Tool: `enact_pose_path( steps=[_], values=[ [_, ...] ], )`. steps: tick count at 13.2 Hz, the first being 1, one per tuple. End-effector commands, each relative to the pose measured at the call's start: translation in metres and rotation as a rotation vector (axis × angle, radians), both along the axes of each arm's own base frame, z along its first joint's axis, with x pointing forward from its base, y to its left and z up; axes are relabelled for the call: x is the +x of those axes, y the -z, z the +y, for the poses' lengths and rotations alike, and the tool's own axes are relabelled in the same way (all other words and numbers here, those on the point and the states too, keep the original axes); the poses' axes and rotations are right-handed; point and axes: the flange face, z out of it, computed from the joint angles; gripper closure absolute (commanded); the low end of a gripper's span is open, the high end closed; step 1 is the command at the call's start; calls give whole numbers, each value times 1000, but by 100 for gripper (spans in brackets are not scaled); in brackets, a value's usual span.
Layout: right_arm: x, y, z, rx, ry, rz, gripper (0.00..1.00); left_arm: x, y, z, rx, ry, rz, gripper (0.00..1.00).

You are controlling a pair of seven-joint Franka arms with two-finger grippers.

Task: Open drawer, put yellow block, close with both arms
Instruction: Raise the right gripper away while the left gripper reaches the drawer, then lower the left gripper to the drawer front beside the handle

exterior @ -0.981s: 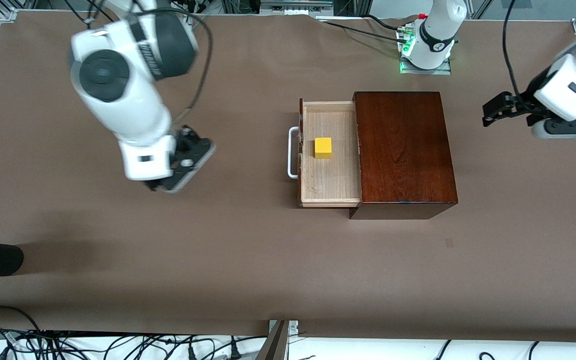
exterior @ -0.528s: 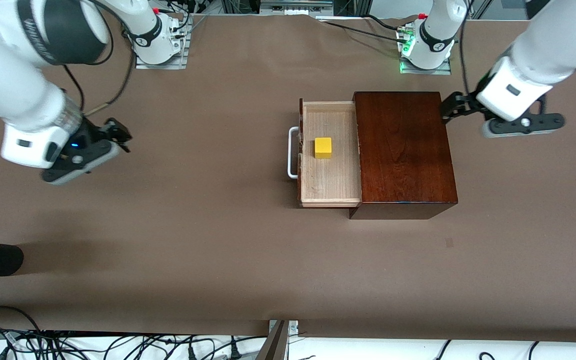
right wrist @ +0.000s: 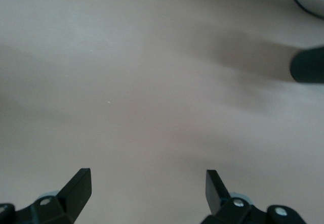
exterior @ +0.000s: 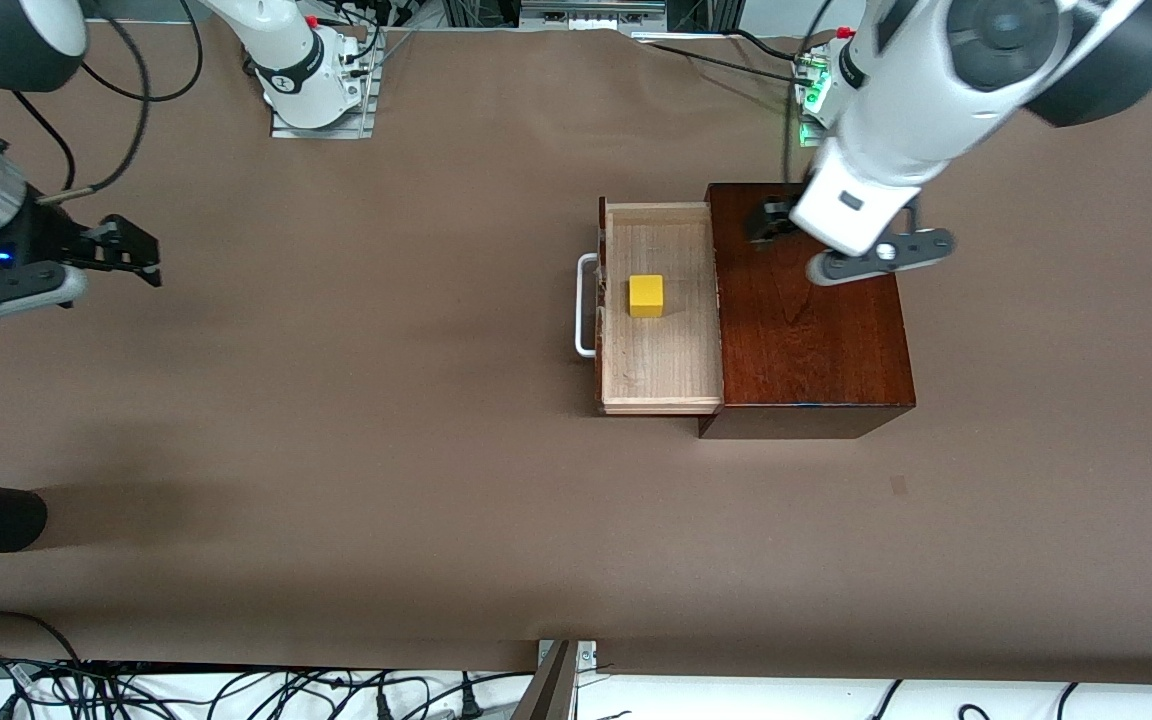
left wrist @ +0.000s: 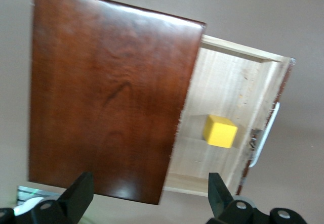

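Closing is the step in hand: the yellow block [exterior: 646,295] is seen inside the pulled-out drawer [exterior: 661,350]. The left gripper [exterior: 771,222], fingers apart, is held over the box [exterior: 806,330]; the right gripper [exterior: 131,255], also spread, is held over the table's [exterior: 386,480] right-arm edge. Next, the handle [exterior: 584,305] likely needs pushing while the box is steadied.

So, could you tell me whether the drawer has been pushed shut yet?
No, the drawer stands pulled out of the box with the yellow block lying in it.
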Motion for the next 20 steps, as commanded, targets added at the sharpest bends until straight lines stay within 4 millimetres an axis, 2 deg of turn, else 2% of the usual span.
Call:
enact_pose_path(
  steps=[1,4,7,9,12,15,18,19,20],
  values=[
    [-30,-5,-31,23,82,-13,0,3,2,-23,-13,-42,-7,0],
    [-45,-13,-33,22,123,-20,0,-17,14,-74,5,-164,-1,0],
    [-58,-25,-28,25,157,-26,0,-33,49,-140,-10,-274,-18,0],
    [-59,-25,-29,25,161,-14,0,-42,77,-176,-17,-341,-24,0],
    [-56,-20,-32,23,167,10,0,-40,97,-227,-31,-461,-13,0],
    [-56,-19,-32,22,168,14,0,-43,131,-260,-17,-543,-5,0],
    [-56,-19,-32,22,168,14,0,-57,162,-285,1,-619,3,0],
    [-56,-19,-32,22,171,14,0,-62,172,-293,2,-631,5,7],
    [-56,-19,-31,24,171,12,0,-64,181,-297,9,-654,10,32]
  ],
)
